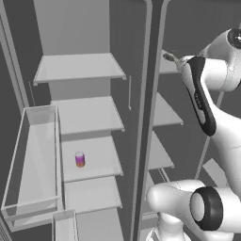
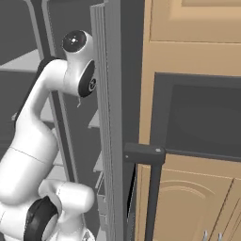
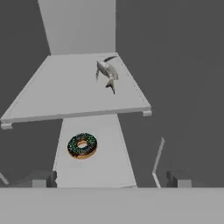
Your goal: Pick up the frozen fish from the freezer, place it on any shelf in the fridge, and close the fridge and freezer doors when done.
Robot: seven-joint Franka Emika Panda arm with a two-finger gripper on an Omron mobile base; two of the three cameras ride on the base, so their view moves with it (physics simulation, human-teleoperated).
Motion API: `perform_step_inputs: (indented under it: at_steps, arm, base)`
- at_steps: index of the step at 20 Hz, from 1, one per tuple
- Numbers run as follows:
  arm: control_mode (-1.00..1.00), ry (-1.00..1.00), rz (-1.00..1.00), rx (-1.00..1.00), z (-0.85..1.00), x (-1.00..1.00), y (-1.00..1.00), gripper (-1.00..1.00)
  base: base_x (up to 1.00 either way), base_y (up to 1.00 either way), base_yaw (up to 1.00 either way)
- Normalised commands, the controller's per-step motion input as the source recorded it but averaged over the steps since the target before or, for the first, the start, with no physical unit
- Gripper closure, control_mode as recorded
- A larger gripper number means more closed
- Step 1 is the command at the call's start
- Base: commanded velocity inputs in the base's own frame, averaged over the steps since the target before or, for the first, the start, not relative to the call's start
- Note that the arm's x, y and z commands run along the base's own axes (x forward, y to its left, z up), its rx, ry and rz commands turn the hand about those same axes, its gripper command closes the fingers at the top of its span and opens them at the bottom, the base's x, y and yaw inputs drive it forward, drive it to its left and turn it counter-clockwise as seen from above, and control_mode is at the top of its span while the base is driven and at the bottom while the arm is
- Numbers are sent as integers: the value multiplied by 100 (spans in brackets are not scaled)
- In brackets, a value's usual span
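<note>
The frozen fish [image 3: 106,73] lies on an upper freezer shelf [image 3: 52,100] above a donut [image 3: 82,145], well ahead of the tool [image 3: 109,178], which is spread open and empty; it looks stiff, light and slick, best pinched across its mid-body.

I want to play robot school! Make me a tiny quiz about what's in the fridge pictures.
1. True or false: the frozen fish lies on a shelf above the doughnut.
2. The purple-and-orange can stands in which compartment: A) wider fridge, B) narrower freezer?
3. Fill in: the claw holds ____.

Key: 1 true; 2 A; 3 nothing.
</note>
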Motion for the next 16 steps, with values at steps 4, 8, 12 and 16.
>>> perform_step_inputs:
  at_steps: [4,8,12,16]
  arm:
    - [-100,0,-5,1,0,87,-29,-100]
    - [-100,6,-8,2,-1,89,-15,-100]
    - [-100,3,-8,1,-6,90,-2,-100]
    - [-100,6,-6,3,-13,82,-7,-100]
  base:
    - [0,0,0]
    - [0,0,0]
    - [0,0,0]
    - [0,0,0]
